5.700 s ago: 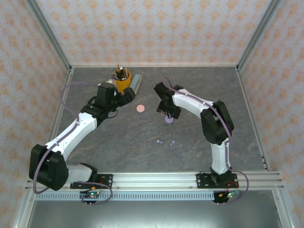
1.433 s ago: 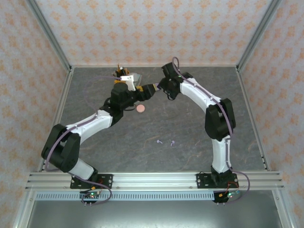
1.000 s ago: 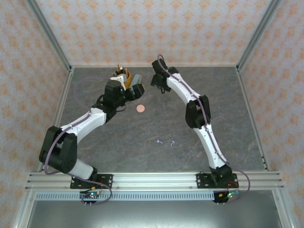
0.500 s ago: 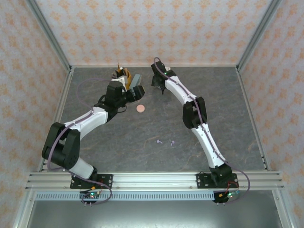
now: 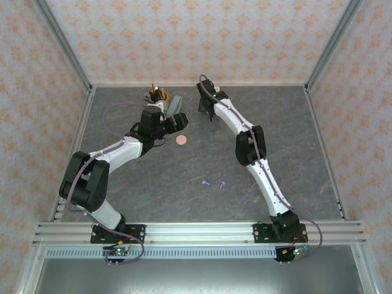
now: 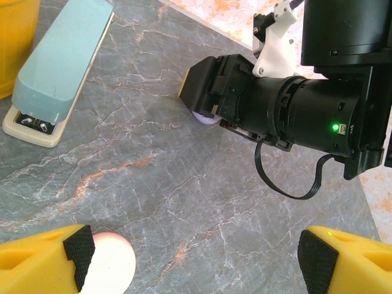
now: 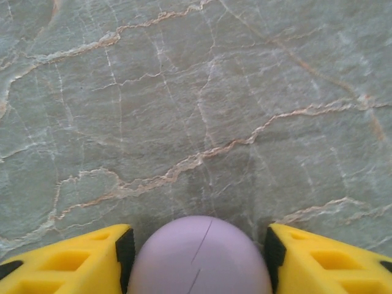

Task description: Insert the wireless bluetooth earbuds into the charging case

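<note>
With left gripper (image 6: 197, 260) jaws wide apart and right gripper (image 7: 197, 242) closing on the lilac charging case (image 7: 199, 266) near the stapler (image 6: 58, 67), pinch the likely light, slippery earbuds (image 5: 222, 184) gently across the stem.

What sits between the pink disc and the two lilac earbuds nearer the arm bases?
Nothing: in the top view the grey marbled table is bare between the pink disc and the lilac earbuds.
</note>
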